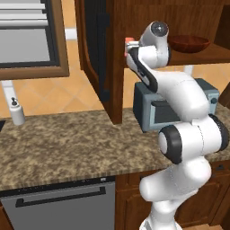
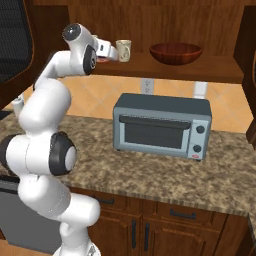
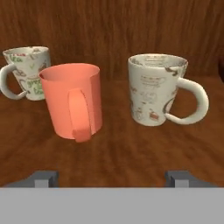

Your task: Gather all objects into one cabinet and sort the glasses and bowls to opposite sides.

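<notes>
The claw hovers low over the cabinet shelf with its two fingertips spread wide and nothing between them; it has hold of nothing.

Straight ahead and a little to the left of the claw's centre line stands the coral-orange mug, upright, its handle turned toward the claw. Ahead and to the right stands a cream mug with printed pattern, handle pointing away to the right. Farther off on the left, partly hidden behind the orange one, stands a second patterned cream mug, handle to the left. The three stand near one another but apart, none touching.

In the right base view the wide reddish-brown bowl sits on the same shelf, well to the right of the claw, with bare shelf between it and the mugs.

The mugs look like glazed ceramic: stiff, light when empty, smooth and likely slippery, and liable to chip if knocked together. The orange mug's handle faces the claw, so pinching across the handle would be poor; a grip across the round body, fingers on either side, or over one wall at the rim, seems safer. The neighbours stand close, so wide fingers may bump them.
</notes>
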Controlling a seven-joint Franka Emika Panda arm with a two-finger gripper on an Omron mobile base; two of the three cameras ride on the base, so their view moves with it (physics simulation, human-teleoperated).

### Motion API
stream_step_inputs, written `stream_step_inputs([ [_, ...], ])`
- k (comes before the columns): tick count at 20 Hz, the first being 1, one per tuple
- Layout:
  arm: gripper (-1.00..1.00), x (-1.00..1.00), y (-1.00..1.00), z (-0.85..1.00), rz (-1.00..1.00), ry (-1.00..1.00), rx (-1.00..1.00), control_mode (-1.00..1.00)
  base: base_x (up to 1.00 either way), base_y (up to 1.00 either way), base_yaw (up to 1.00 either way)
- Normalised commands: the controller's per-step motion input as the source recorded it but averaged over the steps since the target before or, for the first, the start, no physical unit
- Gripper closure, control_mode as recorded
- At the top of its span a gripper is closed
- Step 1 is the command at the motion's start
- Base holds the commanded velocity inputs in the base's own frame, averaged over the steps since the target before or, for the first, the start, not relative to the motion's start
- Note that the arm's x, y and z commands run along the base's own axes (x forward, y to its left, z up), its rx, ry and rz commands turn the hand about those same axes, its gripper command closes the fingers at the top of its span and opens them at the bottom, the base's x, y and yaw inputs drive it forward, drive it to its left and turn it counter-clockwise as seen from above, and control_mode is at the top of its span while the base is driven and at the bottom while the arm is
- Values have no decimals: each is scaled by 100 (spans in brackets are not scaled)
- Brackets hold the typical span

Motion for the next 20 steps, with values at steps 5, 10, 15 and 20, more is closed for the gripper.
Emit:
stream_step_inputs([
  [5,-100,-100,-87,-5,0,0,13,-100,0,0,0],
  [10,-100,-100,-99,-13,1,2,10,-100,0,0,0],
  [15,-100,-100,-75,-80,2,19,1,-100,0,0,0],
  [20,-100,-91,-25,-100,10,17,-1,-100,0,0,0],
])
